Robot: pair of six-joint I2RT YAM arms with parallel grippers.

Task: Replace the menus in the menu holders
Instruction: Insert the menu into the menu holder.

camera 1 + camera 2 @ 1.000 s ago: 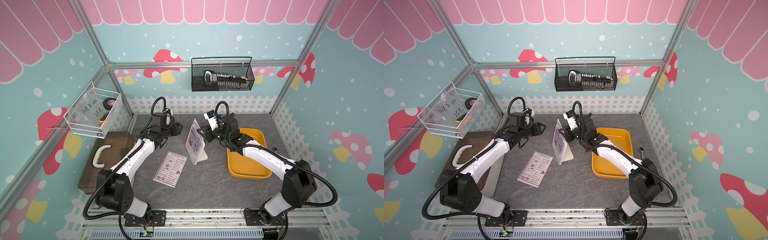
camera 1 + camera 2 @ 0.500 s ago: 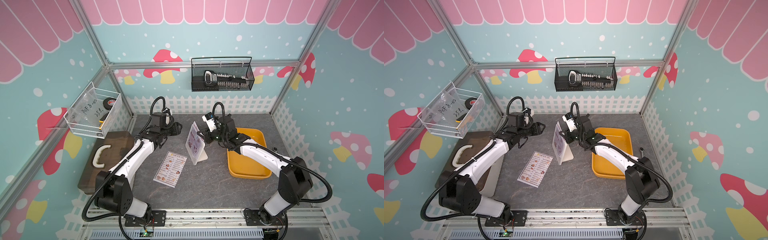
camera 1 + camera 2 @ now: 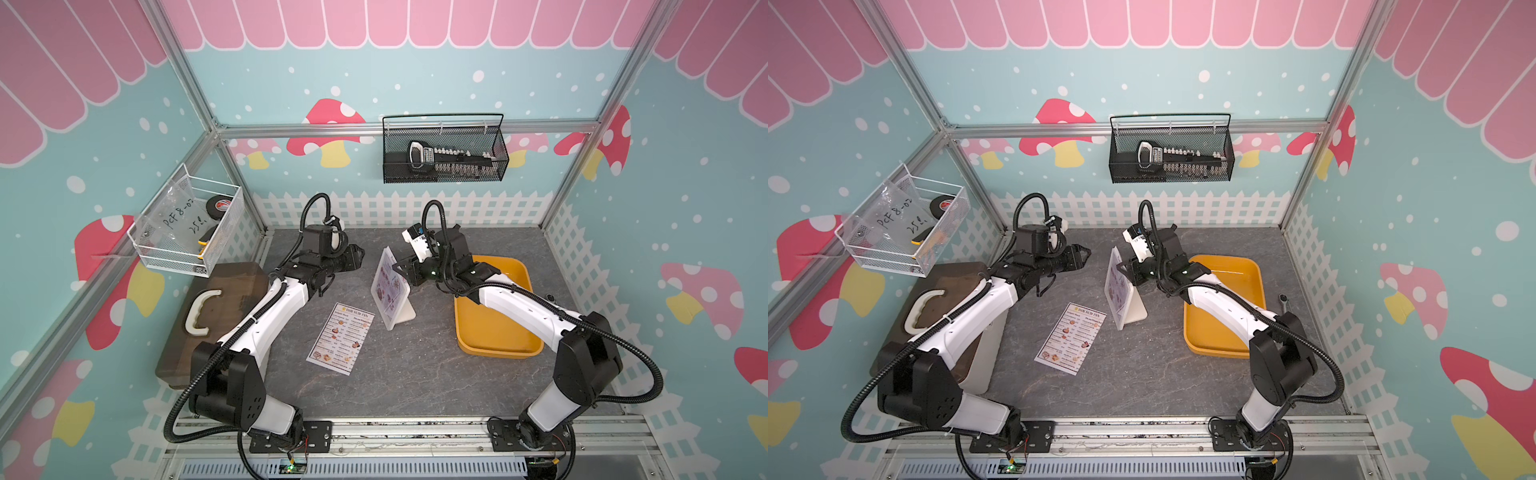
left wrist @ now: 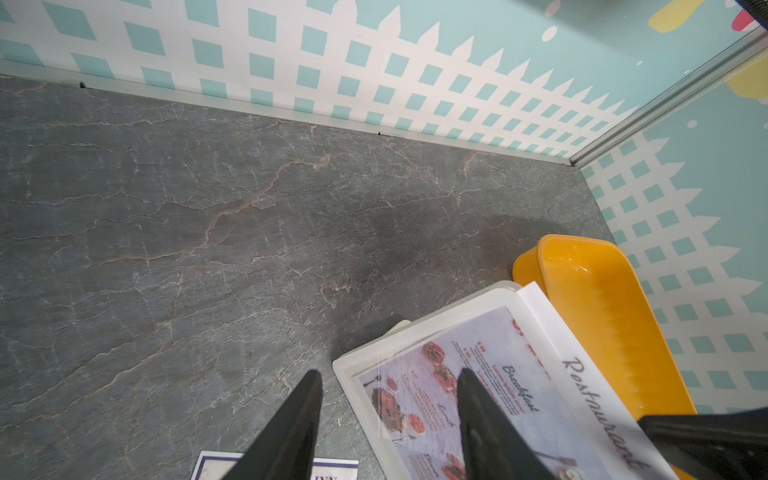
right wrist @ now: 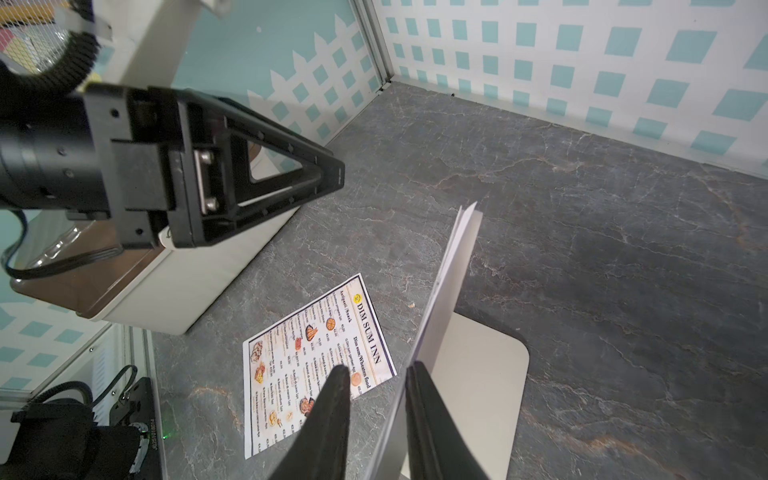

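Right claw [image 5: 378, 368] partly spread, straddling the menu holder [image 3: 404, 312] top edge; contact unclear. Left claw [image 4: 388, 371] spread, empty, beside it. Inserted menu [image 4: 490, 340] heading half hidden. DIM SUM INN menu [image 3: 340, 338] lies flat on surface [image 3: 415, 374].

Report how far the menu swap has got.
Nothing looks finished. In hand: the right end effector straddles the top edge of the Restaurant menu, which sticks partly out of the white holder. Still to do: the DIM SUM INN menu lies flat on the table, untouched; the left end effector hangs open, apart from both.
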